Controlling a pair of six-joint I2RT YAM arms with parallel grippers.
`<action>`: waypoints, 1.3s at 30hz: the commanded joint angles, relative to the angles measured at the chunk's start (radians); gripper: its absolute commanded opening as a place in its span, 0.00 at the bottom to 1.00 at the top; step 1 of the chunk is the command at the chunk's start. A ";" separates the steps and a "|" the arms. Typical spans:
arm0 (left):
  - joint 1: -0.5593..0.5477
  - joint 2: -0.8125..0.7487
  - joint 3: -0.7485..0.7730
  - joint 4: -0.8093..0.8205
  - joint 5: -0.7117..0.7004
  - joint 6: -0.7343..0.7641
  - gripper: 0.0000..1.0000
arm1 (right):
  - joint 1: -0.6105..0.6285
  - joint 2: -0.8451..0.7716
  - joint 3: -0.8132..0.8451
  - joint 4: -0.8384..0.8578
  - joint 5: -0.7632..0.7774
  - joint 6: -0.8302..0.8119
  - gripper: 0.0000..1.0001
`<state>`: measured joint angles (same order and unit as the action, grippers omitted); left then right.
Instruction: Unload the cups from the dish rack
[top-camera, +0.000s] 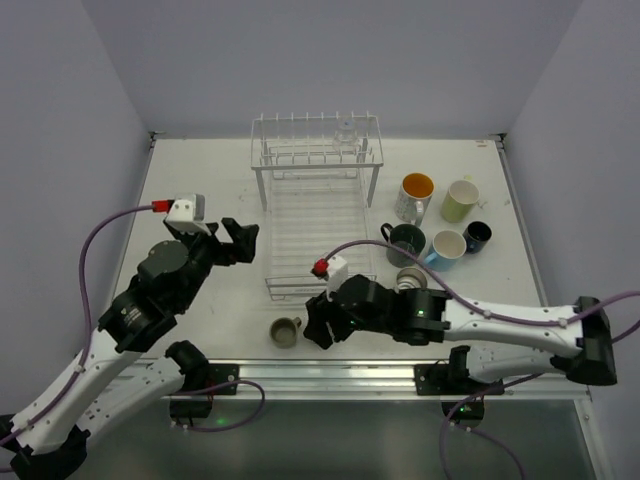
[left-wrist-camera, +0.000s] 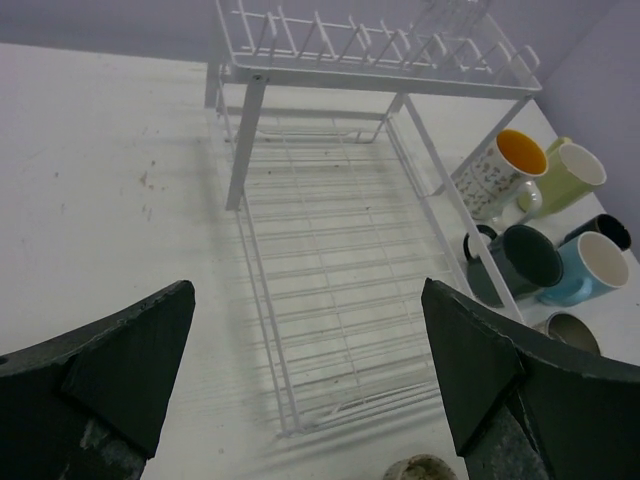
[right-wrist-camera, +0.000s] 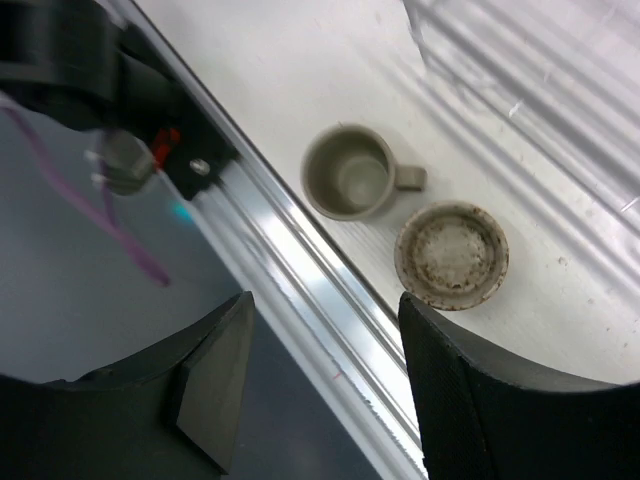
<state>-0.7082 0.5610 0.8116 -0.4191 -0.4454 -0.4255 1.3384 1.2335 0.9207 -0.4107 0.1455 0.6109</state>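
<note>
The white wire dish rack (top-camera: 315, 215) stands mid-table; its lower basket (left-wrist-camera: 350, 300) holds nothing. A clear glass (top-camera: 347, 135) sits on the upper shelf. A small olive cup (top-camera: 287, 331) stands upright near the front edge, and in the right wrist view the olive cup (right-wrist-camera: 350, 183) has a tan speckled cup (right-wrist-camera: 452, 254) beside it. My right gripper (top-camera: 320, 330) hovers over the table top behind the front rail, just right of the olive cup; the right gripper (right-wrist-camera: 320, 340) is open with nothing in it. My left gripper (top-camera: 240, 238) is left of the rack, and the left gripper (left-wrist-camera: 305, 340) is wide open.
Right of the rack stand a white cup with orange inside (top-camera: 415, 195), a pale yellow-green cup (top-camera: 460, 198), a dark green cup (top-camera: 405, 240), a light blue cup (top-camera: 445, 247), a small dark cup (top-camera: 477, 235) and a tan cup (top-camera: 410, 278). A metal rail (right-wrist-camera: 300, 260) edges the table front.
</note>
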 joint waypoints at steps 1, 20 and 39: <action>-0.004 0.132 0.111 0.118 0.138 0.017 1.00 | 0.007 -0.214 -0.017 0.023 0.060 -0.022 0.64; -0.019 1.065 0.871 0.197 0.182 0.091 1.00 | -0.007 -0.727 0.119 0.041 0.577 -0.195 0.62; -0.017 1.548 1.410 0.052 -0.064 0.225 0.94 | -0.008 -0.752 0.081 0.042 0.572 -0.238 0.61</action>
<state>-0.7223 2.1010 2.1822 -0.3859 -0.4717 -0.2504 1.3319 0.4904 0.9989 -0.3962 0.6907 0.3836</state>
